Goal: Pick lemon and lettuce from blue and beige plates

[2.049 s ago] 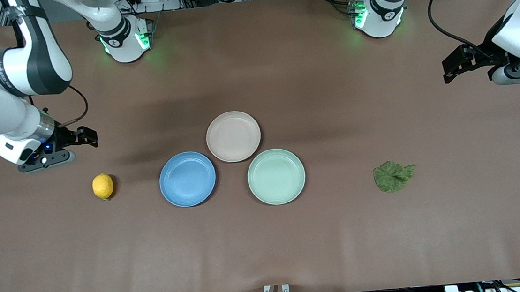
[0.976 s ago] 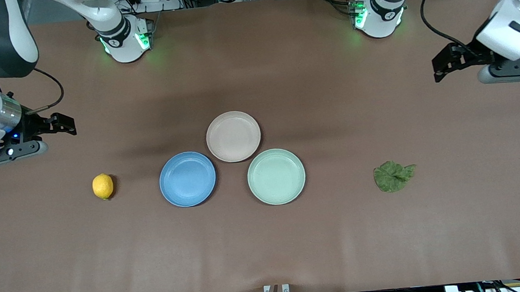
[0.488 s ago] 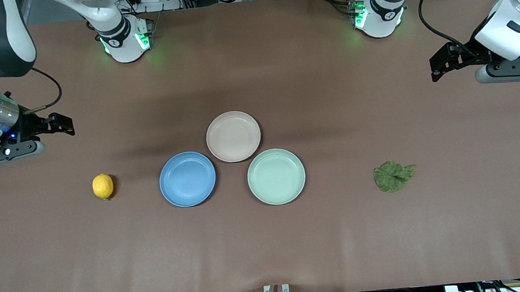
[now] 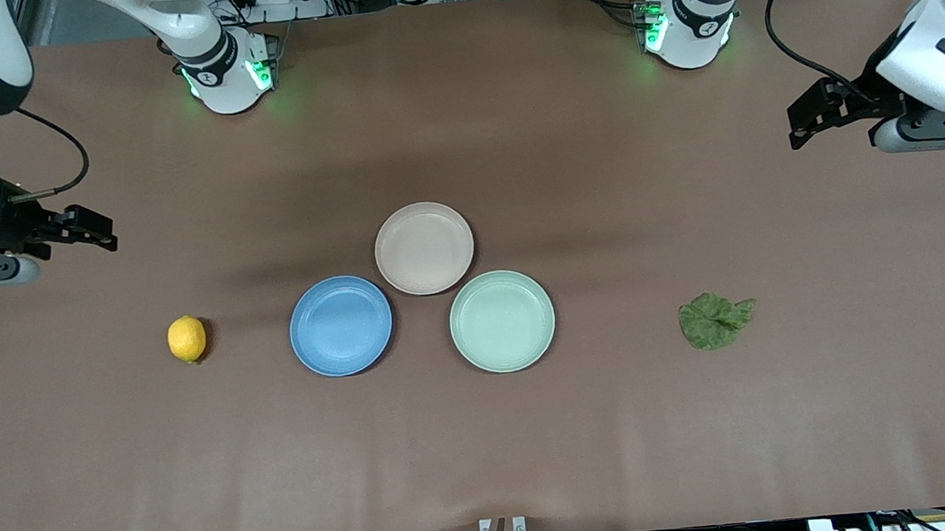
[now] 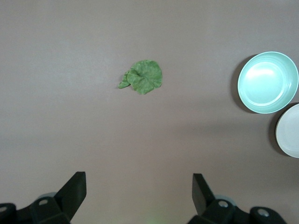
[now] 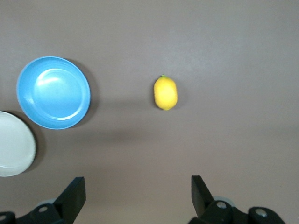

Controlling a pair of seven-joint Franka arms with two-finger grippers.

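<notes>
The lemon [image 4: 187,338] [image 6: 165,93] lies on the bare table toward the right arm's end, beside the blue plate [image 4: 341,326] [image 6: 53,92]. Toward the left arm's end, the lettuce [image 4: 715,320] [image 5: 144,77] lies flat on the table. Both the blue plate and the beige plate [image 4: 424,247] [image 5: 289,130] hold nothing. My right gripper [image 4: 97,228] [image 6: 138,189] hangs open and empty over the table near its end. My left gripper [image 4: 806,121] [image 5: 138,186] is also open and empty, up over the table at the left arm's end.
A mint-green plate [image 4: 502,321] [image 5: 267,82], also holding nothing, touches the beige plate and sits nearer the front camera. The two arm bases [image 4: 229,69] [image 4: 687,24] stand along the table's back edge. A small bracket [image 4: 502,530] sits at the front edge.
My right gripper has drifted outward toward the right arm's end of the table. The left gripper has barely shifted. The lemon, lettuce and plates have stayed put.
</notes>
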